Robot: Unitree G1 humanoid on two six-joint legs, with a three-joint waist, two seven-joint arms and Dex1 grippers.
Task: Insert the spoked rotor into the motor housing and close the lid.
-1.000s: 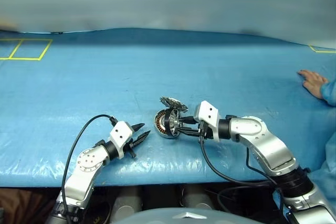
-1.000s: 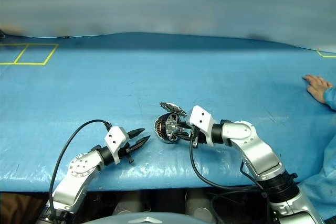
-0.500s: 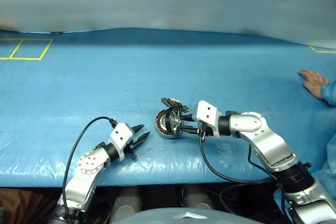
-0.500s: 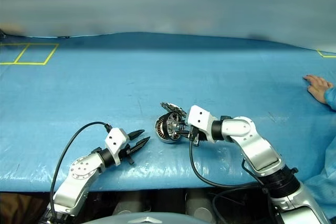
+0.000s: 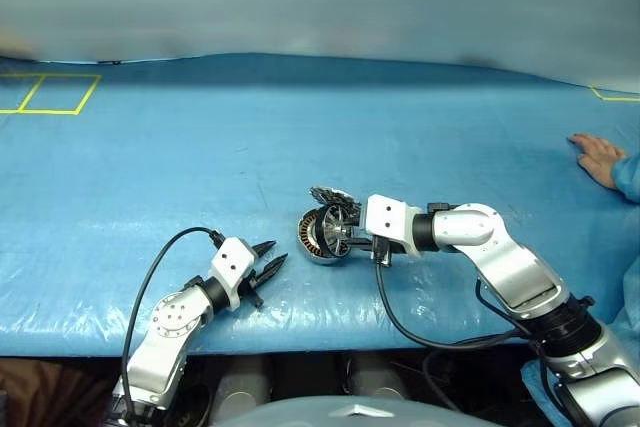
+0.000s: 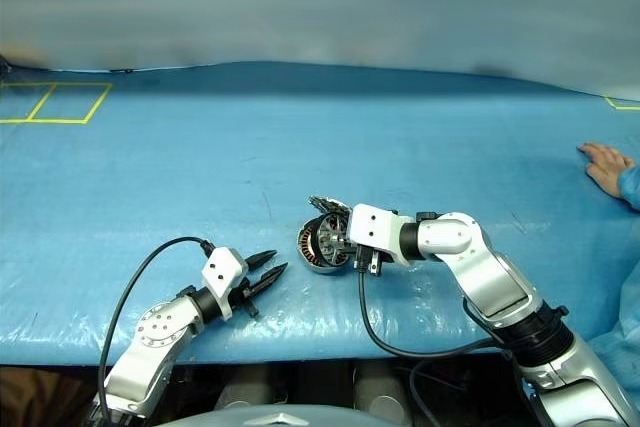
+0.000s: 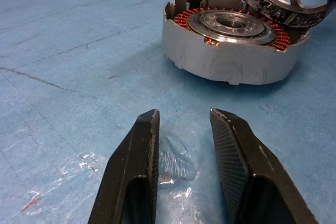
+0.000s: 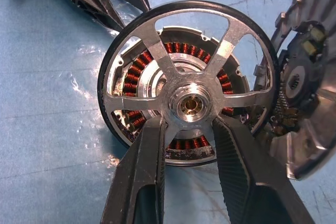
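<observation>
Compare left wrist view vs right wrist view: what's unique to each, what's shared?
Left wrist view alone: the left tool with its fingers apart and nothing between them, low over the blue table cover, and the motor housing's grey outer wall from the side.

Right wrist view alone: the right tool gripping the spoked rotor at its hub, the rotor face-on in front of the housing, and the open lid's inner face.

Both: housing, its copper windings, rotor, blue cover.
</observation>
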